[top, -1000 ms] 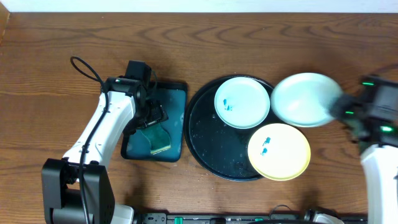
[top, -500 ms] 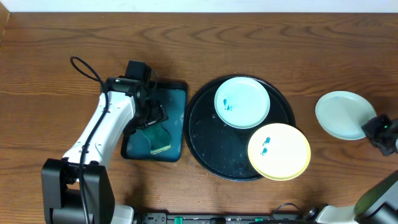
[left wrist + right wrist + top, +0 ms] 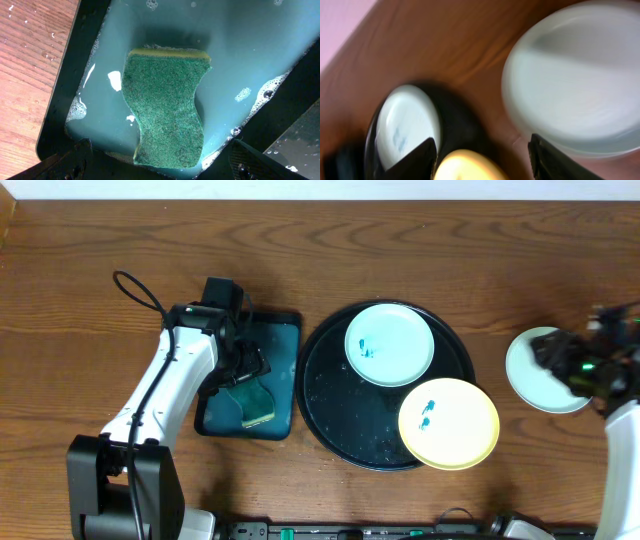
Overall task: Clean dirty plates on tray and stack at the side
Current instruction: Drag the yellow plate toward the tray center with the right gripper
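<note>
On the black tray (image 3: 330,395) lies a mint plate (image 3: 390,344) with a teal smear. A yellow plate (image 3: 448,423) with teal smears overhangs the tray's right rim. A second mint plate (image 3: 525,375) rests on the table at the far right, and my right gripper (image 3: 560,360) hovers over its right part. In the right wrist view that plate (image 3: 575,75) lies free, and the right gripper (image 3: 482,167) stands open with the yellow plate's edge and the black tray showing between its fingers. My left gripper (image 3: 243,370) hangs open above the green sponge (image 3: 167,110).
A rectangular dark teal tray (image 3: 285,340) holding soapy water and the sponge (image 3: 255,405) stands left of the black tray. A black cable (image 3: 135,285) loops beside the left arm. Bare wooden table runs along the back and the front right.
My right arm carried the mint plate from beside the tray out to the table at the far right and let it go. The left arm has not moved.
</note>
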